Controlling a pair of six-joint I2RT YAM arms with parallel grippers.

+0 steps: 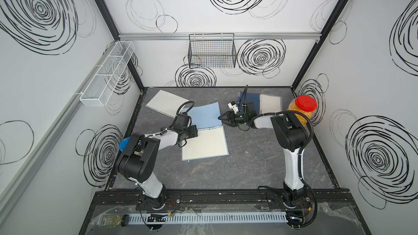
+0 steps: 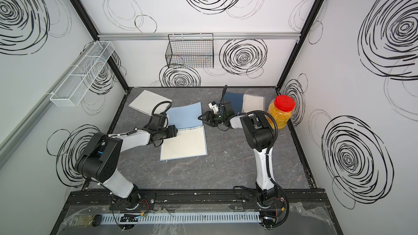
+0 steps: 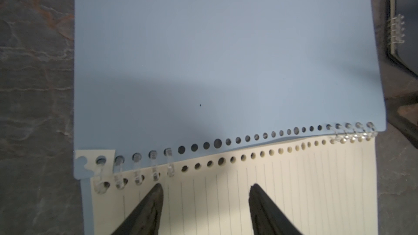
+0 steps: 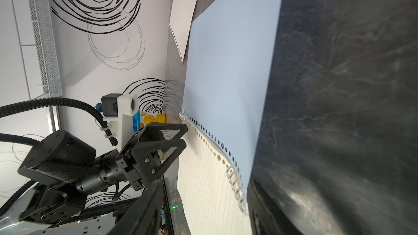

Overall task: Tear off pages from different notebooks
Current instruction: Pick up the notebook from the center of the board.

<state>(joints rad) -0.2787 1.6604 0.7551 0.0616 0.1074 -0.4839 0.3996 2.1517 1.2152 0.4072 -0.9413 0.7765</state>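
Nearest me on the bench [image 1: 248, 154] the blue notebook [image 1: 210, 120] lies open, its top page [image 1: 204, 144] facing up on my side and its cover [image 2: 185, 116] folded back beyond the hole row. My left tool [image 3: 207, 185] points down at that page just inside the punched edge, near the left end of the row. Its jaws stand well apart with only bare lined paper between them, gripping nothing, and I cannot tell whether the tips touch the sheet. Clear rings [image 3: 153, 168] bind page and cover only at the two ends of the row. A cream scrap [image 3: 90, 154] sits on the end ring by the left tool, lying on the cover's corner. My right tool [image 1: 221, 118] hovers just off the right end of the row, turned on its side, jaws apart and empty. Farther back on the left, a loose page [image 1: 162, 102] lies flat just beside the cover's far corner. Far right, the navy notebook [image 1: 252, 98] lies closed, partly behind my right wrist, with the clear notebook [image 1: 270, 103] just beside it. A red-lidded jar [image 1: 302, 109] stands at the bench's edge. A black basket [image 1: 211, 51] hangs on the back wall.
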